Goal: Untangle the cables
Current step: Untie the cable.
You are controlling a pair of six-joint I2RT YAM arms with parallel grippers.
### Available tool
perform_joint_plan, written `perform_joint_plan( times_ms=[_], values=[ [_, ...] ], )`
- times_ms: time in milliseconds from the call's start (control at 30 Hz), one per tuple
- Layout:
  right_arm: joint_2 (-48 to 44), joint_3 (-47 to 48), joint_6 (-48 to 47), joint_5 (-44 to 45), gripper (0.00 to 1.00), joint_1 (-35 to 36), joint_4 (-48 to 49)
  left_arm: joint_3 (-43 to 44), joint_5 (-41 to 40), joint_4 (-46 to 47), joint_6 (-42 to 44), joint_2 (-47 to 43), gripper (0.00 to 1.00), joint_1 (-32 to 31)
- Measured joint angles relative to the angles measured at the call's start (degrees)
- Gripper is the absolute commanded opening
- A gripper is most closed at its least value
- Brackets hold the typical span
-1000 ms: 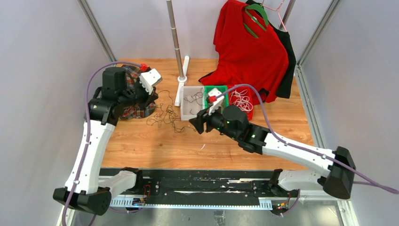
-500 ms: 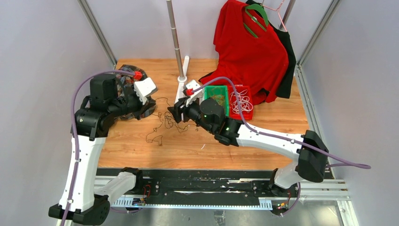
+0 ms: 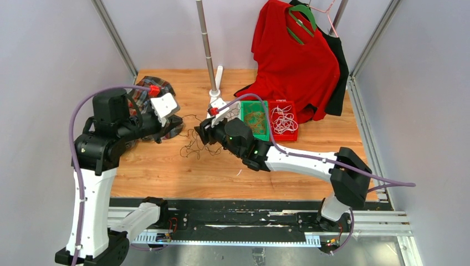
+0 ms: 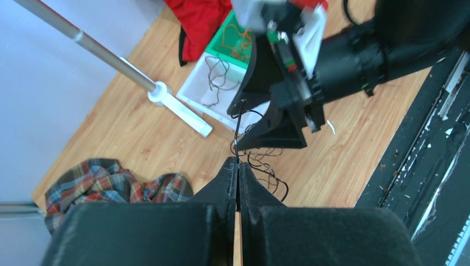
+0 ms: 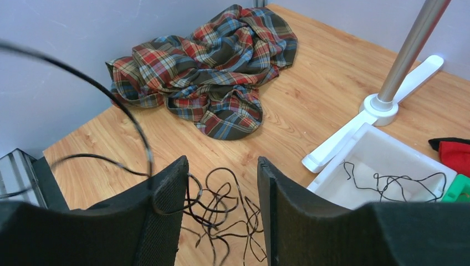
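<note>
Black cable tangle (image 3: 194,145) lies on the tabletop (image 3: 166,172) left of centre, just near-left of the white bin (image 5: 382,147). My left fingers (image 4: 231,176) are pressed together on one black strand (image 4: 236,138) that rises out of the heap, lifted off the wood. My right fingers (image 5: 169,194) stand apart above the heap and hold nothing; a loop (image 5: 133,122) of black wire curves past the outside of one of them. Judgement: these wires look thin, light and limp with a springy curl, so they will likely snag on each other rather than slide. A pinch on a single run, close to where it leaves the knot, should give more control than a grab at the mass. A hard pull would probably tighten the loops. Bins sit in a row on the far side, left to right: white bin with a few black wires (image 5: 388,180); green bin (image 3: 267,122) with orange-brown wires (image 3: 255,119); red bin (image 3: 296,124) with white wires (image 3: 282,119). Plaid cloth (image 5: 210,72) is bunched at the far left, apart from the tangle.
</note>
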Motion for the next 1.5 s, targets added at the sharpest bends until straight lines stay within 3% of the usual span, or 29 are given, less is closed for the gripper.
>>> perform_joint_plan(
  times_ms=[333, 667, 900, 1033, 1300, 1500],
  values=[
    [6.9, -0.8, 2.3, 0.1, 0.35, 0.0, 3.5, 10.2, 1.9, -1.2, -0.2, -0.8, 0.00, 0.0],
    [7.0, -13.1, 6.0, 0.2, 0.32, 0.0, 7.2, 26.6, -0.7, -1.9, -0.4, 1.8, 0.00, 0.0],
    [5.9, -19.2, 8.2, 0.2, 0.45, 0.0, 8.2, 33.9, -2.2, -1.8, -0.6, 4.4, 0.00, 0.0],
    [1.1, -22.0, 8.3, 0.4, 0.46, 0.0, 7.8, 34.0, -2.6, -1.8, -0.5, 4.4, 0.01, 0.0],
    [-11.4, -23.6, 5.2, 0.2, 0.65, 0.0, 6.5, 33.3, -3.3, -1.9, 0.3, 4.4, 0.00, 0.0],
    [-16.0, -20.8, 1.1, -1.9, 0.69, 3.1, 3.7, 32.3, -3.8, -2.1, 1.4, 4.4, 0.00, 0.0]
  ],
)
